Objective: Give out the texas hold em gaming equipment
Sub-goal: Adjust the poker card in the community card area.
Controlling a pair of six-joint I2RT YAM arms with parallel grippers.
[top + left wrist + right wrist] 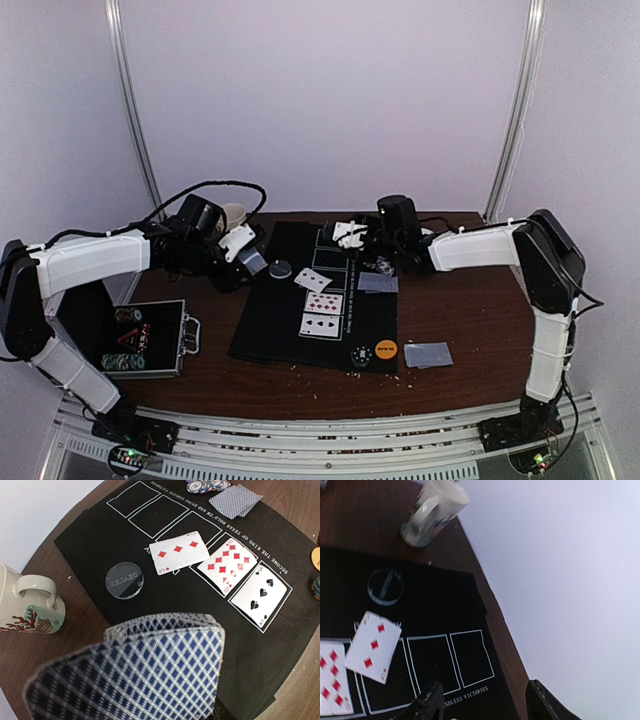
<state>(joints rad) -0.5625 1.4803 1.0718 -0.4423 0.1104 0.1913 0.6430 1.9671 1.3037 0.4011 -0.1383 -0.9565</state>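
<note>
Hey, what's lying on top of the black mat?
Three face-up cards, a clear dealer disc and overlapping face-down cards near one edge. The held deck hides part of the mat in the left wrist view.

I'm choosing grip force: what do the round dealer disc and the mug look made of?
The dealer disc looks like clear acrylic, possibly glass: it is see-through with a glossy edge. The mug looks like glazed ceramic: cream, shiny, with a painted motif.

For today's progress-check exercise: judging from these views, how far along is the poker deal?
Done: three face-up cards lie on the mat; two face-down pairs lie dealt. In hand: the left gripper holds the deck; the right gripper is open. Left: two boxes empty; chips sit in the case.
</note>
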